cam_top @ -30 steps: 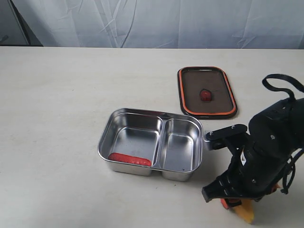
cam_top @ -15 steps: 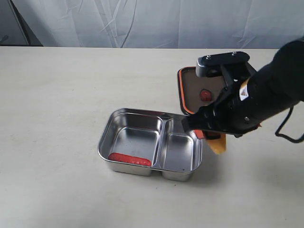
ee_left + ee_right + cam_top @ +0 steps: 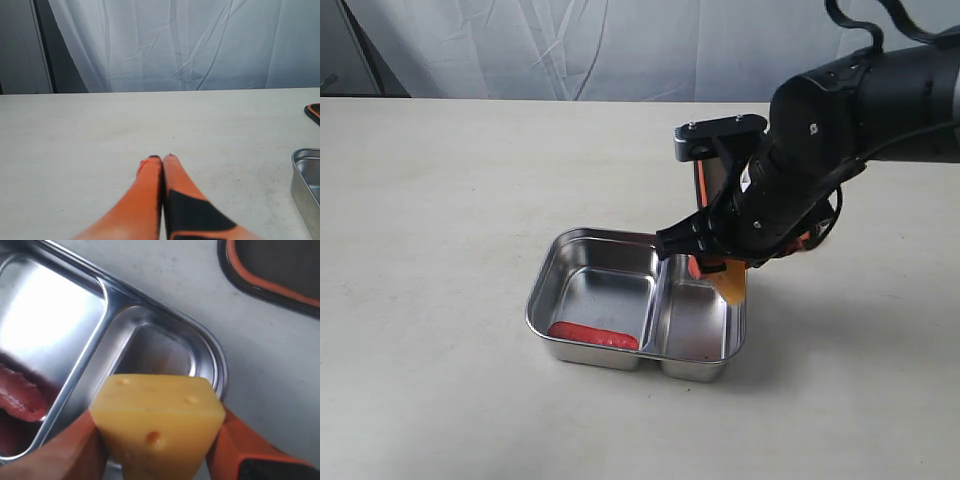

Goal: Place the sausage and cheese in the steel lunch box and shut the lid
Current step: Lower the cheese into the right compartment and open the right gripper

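Cheese (image 3: 734, 287): pinched by right gripper (image 3: 157, 442) over smaller compartment of steel lunch box (image 3: 600, 234), poised for dropping | sausage (image 3: 592, 335): lying in larger compartment | lid (image 3: 272, 262): off, beyond box, keeping it open | left gripper (image 3: 162, 159): pressed together, empty, apart from box.

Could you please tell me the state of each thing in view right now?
Sausage: lying in the lunch box's larger compartment.
Cheese: gripped in the right pincer, above the smaller compartment.
Lunch box: open, lid off.
Lid: lying on the table, apart from the lunch box.
Left pincer: shut, empty.
Right pincer: shut on the cheese.
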Robot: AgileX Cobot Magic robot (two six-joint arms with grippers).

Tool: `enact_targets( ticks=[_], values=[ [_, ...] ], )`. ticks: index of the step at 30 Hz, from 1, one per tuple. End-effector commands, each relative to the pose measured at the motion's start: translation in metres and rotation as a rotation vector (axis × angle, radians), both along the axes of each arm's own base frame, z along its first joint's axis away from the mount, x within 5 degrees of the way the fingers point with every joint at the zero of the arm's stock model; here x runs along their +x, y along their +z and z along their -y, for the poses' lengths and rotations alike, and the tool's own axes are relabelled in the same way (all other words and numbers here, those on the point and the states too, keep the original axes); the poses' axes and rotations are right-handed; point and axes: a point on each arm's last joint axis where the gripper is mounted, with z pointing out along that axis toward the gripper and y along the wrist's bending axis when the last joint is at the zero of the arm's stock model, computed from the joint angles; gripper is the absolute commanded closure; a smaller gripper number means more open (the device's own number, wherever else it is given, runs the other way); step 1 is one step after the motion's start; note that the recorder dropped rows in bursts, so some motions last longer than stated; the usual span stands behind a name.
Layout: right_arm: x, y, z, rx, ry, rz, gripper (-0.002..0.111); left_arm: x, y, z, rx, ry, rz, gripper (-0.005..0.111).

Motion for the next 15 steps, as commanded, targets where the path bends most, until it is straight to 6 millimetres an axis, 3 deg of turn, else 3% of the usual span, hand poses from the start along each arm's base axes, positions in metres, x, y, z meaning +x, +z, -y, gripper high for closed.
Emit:
enact_targets(
  ticks=[1,7,15],
  values=[
    [0.006,-0.006,-0.002,-0.022,0.016,-0.014,0.059,0.000,0.000,0.000,-0.006,0.000,0.013,0.107],
    [0.007,0.007,-0.003,-0.062,0.062,-0.065,0.059,0.000,0.000,0.000,-0.006,0.000,0.013,0.107],
    [0.012,0.010,-0.007,-0.043,0.107,-0.013,0.059,0.000,0.000,0.000,-0.006,0.000,0.013,0.107]
  ],
)
